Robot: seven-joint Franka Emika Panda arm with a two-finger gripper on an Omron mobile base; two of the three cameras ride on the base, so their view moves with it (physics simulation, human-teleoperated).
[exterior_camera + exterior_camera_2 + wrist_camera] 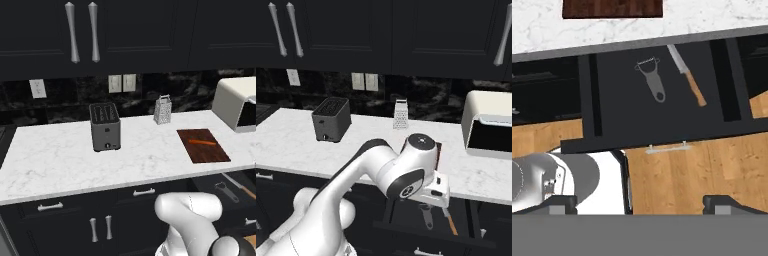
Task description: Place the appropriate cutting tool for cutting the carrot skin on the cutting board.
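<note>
The dark reddish-brown cutting board (209, 151) lies on the white marble counter at the right, with the small orange carrot (202, 142) on it. In the hand view the board's (612, 8) near edge shows at the top. Below the counter a dark drawer (612, 115) stands pulled out. Inside it lie a grey peeler (652, 80) and a wooden-handled knife (687, 82), side by side. Both also show in the base views: peeler (227, 191), knife (450, 221). My gripper (641, 204) hangs above and in front of the drawer, open and holding nothing.
A dark toaster (105, 127) stands mid-counter and a metal box grater (162, 110) by the backsplash. A white appliance (237, 102) occupies the counter's right end. Dark cabinets hang above, and wooden floor (682, 180) lies under the drawer.
</note>
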